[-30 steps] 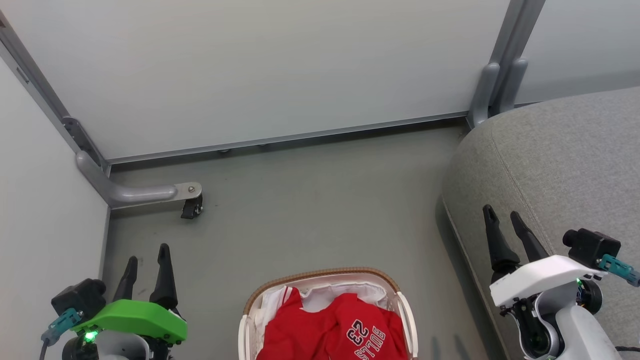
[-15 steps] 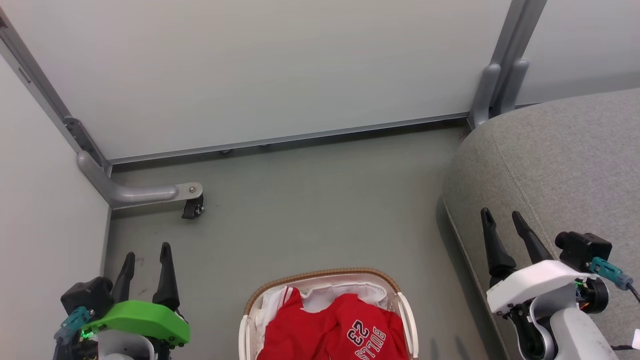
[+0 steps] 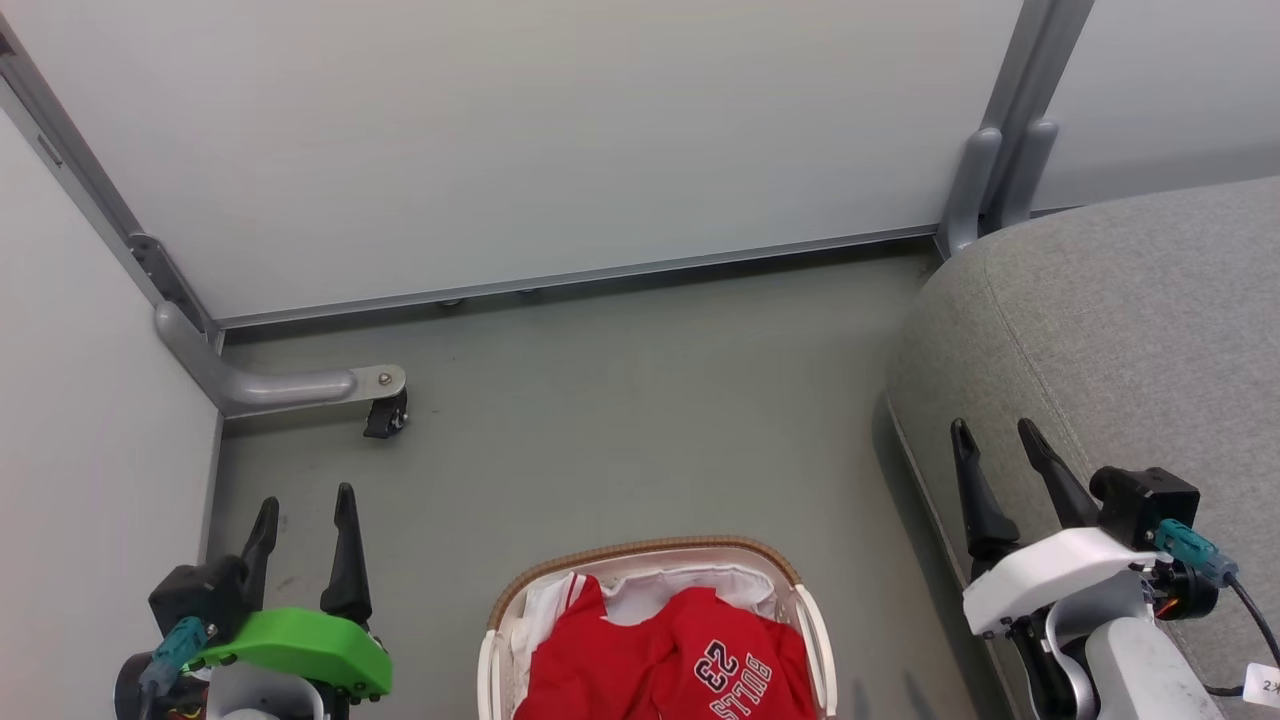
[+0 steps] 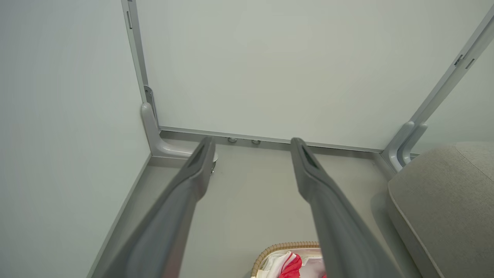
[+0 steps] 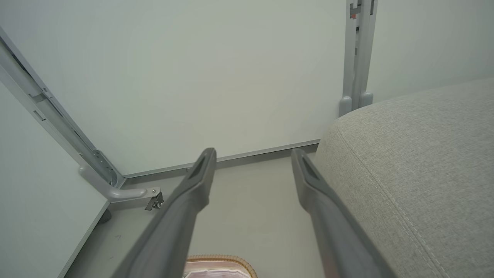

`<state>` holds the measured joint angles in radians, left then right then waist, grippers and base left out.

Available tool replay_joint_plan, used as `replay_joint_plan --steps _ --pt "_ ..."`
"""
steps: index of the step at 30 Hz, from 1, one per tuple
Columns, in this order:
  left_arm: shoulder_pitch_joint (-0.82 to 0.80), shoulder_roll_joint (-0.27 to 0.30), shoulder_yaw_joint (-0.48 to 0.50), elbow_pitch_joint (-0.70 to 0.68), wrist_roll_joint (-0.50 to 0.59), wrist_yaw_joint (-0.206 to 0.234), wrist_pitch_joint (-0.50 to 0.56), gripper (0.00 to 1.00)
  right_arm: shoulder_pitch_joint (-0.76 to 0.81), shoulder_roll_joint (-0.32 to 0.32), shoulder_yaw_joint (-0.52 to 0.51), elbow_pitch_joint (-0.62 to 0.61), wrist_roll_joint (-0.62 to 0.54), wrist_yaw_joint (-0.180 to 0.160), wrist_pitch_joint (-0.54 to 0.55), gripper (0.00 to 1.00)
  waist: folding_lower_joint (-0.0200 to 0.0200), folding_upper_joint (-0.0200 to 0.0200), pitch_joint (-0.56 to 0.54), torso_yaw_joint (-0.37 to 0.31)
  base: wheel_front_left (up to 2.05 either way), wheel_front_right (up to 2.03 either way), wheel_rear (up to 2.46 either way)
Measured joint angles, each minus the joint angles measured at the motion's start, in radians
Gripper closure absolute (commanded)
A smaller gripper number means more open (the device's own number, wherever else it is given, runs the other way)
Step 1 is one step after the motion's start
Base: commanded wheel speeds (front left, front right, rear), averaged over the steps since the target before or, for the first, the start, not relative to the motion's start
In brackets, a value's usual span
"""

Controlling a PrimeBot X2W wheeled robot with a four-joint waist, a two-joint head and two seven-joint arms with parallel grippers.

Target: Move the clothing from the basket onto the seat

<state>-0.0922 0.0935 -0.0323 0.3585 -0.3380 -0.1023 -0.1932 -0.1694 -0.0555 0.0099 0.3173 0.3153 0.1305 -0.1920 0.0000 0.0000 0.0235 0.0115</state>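
Both my grippers, left (image 3: pixel 307 495) and right (image 3: pixel 993 428), stand wide and empty on either side of the basket (image 3: pixel 640 548). The clothing (image 3: pixel 660 660) lies heaped inside it, and the seat (image 3: pixel 1120 330) rises to the basket's right. Reaching in, I could snag the white liner (image 3: pixel 690 590) along with the red fabric.

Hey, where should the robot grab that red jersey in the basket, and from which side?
Probably pinch the raised fold near the middle of the jersey, coming straight down from above. The basket walls ring it, blocking any sideways approach, and the loose heap's wrinkle gives the jaws something to close on.
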Motion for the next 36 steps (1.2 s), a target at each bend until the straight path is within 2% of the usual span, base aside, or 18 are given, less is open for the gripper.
replay_joint_plan --steps 18,25,30,36 --pt "0.024 -0.023 0.013 0.007 0.143 -0.018 -0.037 0.0 0.012 0.004 0.004 0.036 -0.144 0.0 -0.038 0.0 0.0 0.0 -0.002 -0.003 0.0 0.0 0.0" --pt "0.02 -0.031 -0.005 0.033 0.179 -0.022 -0.05 0.0 -0.001 0.005 0.011 0.026 -0.195 0.0 -0.051 0.0 0.0 0.0 0.03 -0.011 0.0 0.0 0.0" --pt "-0.037 -0.034 -0.042 0.067 0.203 -0.025 -0.056 0.0 -0.041 0.006 0.025 0.0 -0.237 0.0 -0.059 0.0 0.0 0.0 0.087 -0.024 0.0 0.0 0.0" --pt "-0.127 -0.011 -0.143 0.109 0.205 -0.026 -0.068 0.0 -0.103 0.006 0.049 -0.033 -0.255 0.001 -0.07 0.0 0.0 0.0 0.177 -0.052 0.0 0.0 0.0"
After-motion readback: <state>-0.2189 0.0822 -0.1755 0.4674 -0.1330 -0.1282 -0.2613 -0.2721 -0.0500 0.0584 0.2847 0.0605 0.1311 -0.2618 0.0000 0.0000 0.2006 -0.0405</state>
